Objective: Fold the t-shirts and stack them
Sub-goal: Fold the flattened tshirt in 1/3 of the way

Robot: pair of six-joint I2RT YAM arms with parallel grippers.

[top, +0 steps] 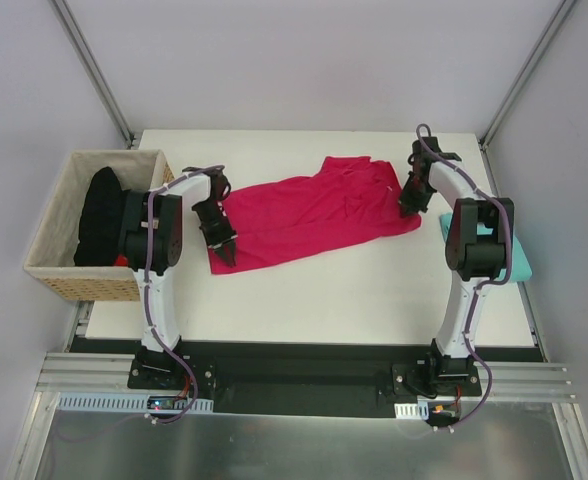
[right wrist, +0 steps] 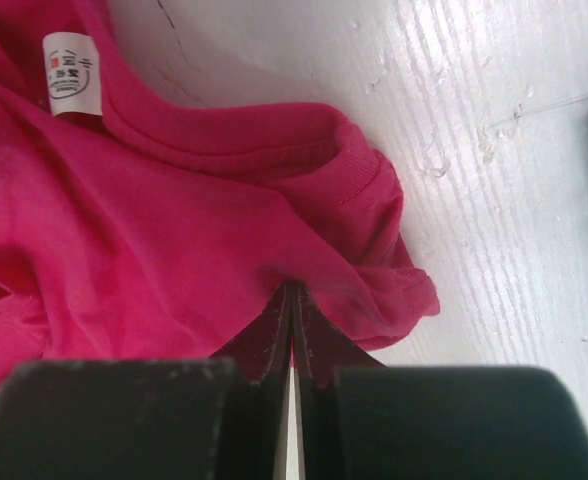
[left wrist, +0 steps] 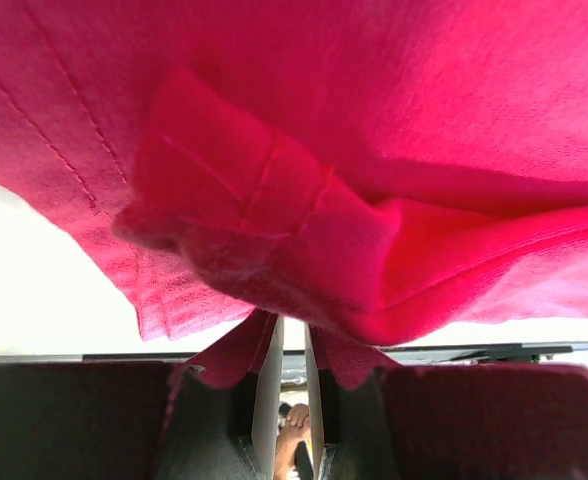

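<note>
The only print is on a small white neck label (right wrist: 71, 72) sewn inside the collar of the crimson-pink t-shirt (right wrist: 174, 230). It has a tiny red mark above dark lines in a round outline, too small to read.

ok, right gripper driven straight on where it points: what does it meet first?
The pink t-shirt: the right gripper is shut on a fold by its collar. More of that cloth comes first, the table probably just beneath; depth unclear.
</note>
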